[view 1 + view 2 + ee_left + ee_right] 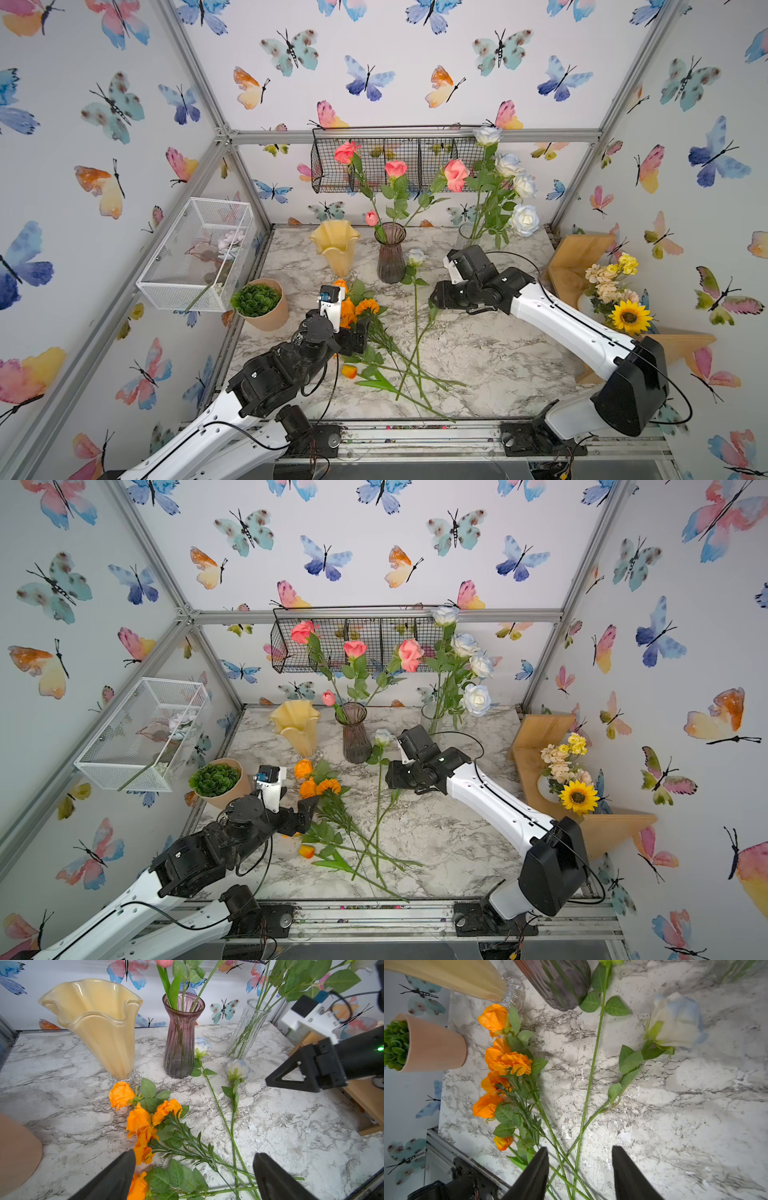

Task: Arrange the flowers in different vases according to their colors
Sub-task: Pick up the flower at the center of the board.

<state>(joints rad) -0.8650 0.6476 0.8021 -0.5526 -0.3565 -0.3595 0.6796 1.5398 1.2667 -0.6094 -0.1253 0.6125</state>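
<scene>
Left gripper (195, 1153) hovers over the white marble-patterned table (498, 365), left side, jaws wide apart. Right gripper (579, 1147) hangs mid-table, jaws parted, empty.

Pink roses (395, 168) up in the purple ribbed glass vase (390, 262), white-blue roses (509, 165) in the clear glass cylinder vase (468, 237), creamy yellow ruffled vase (334, 249) alongside. Orange flowers (359, 308) and two white-blue roses (415, 257) lie on the marbled desk (498, 361), stems crossing. The left gripper (357, 336) hangs over the orange bunch.

top views: both high out front, looking down over the whole marble table (498, 357)
left wrist: close, facing the purple vase (180, 1039) at the back
right wrist: close, looking down onto the table
shared: both wrists catch the orange flowers (137, 1118) (508, 1061)
</scene>
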